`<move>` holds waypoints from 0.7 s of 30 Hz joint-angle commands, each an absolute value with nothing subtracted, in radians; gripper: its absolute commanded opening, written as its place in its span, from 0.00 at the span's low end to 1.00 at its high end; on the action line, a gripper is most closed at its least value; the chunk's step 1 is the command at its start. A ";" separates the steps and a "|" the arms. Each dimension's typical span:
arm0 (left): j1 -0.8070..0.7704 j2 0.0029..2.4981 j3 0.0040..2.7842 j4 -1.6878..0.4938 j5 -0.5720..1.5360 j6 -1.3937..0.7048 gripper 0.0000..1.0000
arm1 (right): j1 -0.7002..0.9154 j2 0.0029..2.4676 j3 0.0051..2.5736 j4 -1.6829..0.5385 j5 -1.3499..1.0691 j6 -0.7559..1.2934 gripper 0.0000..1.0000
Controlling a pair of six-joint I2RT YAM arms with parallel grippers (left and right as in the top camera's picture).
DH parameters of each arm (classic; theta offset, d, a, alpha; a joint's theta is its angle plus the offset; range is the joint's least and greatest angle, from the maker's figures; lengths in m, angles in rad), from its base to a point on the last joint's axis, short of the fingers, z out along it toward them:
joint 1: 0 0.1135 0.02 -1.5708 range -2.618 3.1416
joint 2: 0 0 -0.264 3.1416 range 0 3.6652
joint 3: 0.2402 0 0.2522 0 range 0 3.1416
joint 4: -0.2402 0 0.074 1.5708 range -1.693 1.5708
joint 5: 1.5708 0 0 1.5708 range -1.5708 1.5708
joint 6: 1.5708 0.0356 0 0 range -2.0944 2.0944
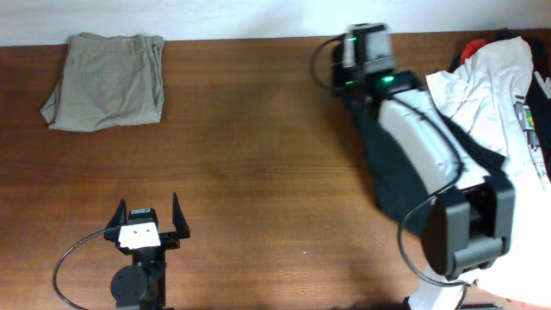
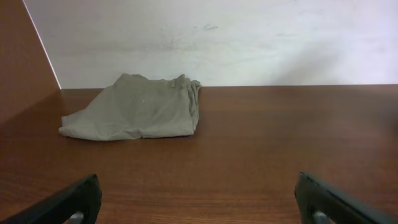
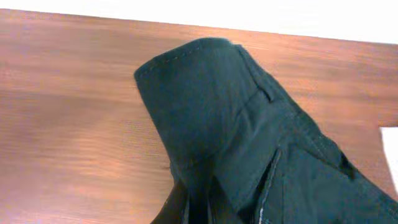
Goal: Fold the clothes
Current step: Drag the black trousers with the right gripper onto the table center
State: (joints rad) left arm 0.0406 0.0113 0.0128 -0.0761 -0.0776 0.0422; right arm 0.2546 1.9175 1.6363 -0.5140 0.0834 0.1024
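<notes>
Bunching up close to the right wrist camera, the clothes (image 3: 236, 124) rise in a black hump with the waistband on top. They hang from the raised right gripper over the right side of the table (image 1: 258, 155), just beside the T-shirt (image 1: 499, 86). The right gripper is closed on the fabric, its fingers clamped on the cloth and holding it up off the table. The left gripper (image 1: 148, 205) waits near the near edge toward the left corner, its fingers spread wide with nothing between them.

The main risk appears to be a poor hold. If only one layer of the soft cloth is pinched, it is likely to slip out or come up as a lump and not a flat panel. A second risk is the T-shirt. It lies so near that a pull toward the middle could drag it along or tangle the two.

Room for spreading lies in the middle: bare wood runs from the right arm across to the left side. The khaki garment (image 1: 108, 79) sits folded at the far left corner, well apart from both arms.
</notes>
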 commanded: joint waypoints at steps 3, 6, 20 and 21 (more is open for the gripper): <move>0.044 0.006 0.009 -0.079 -0.067 0.054 0.99 | 0.589 2.059 1.655 -0.450 0.023 0.295 0.04; 0.044 0.006 0.009 -0.079 -0.067 0.054 0.99 | 0.738 2.101 1.655 -0.429 -0.068 0.376 0.04; 0.044 0.006 0.009 -0.079 -0.067 0.054 0.99 | 0.601 1.924 1.655 -0.600 -0.338 0.391 0.99; 0.044 0.006 0.009 -0.079 -0.067 0.054 0.99 | 0.542 1.885 1.655 -0.676 -0.337 0.356 0.99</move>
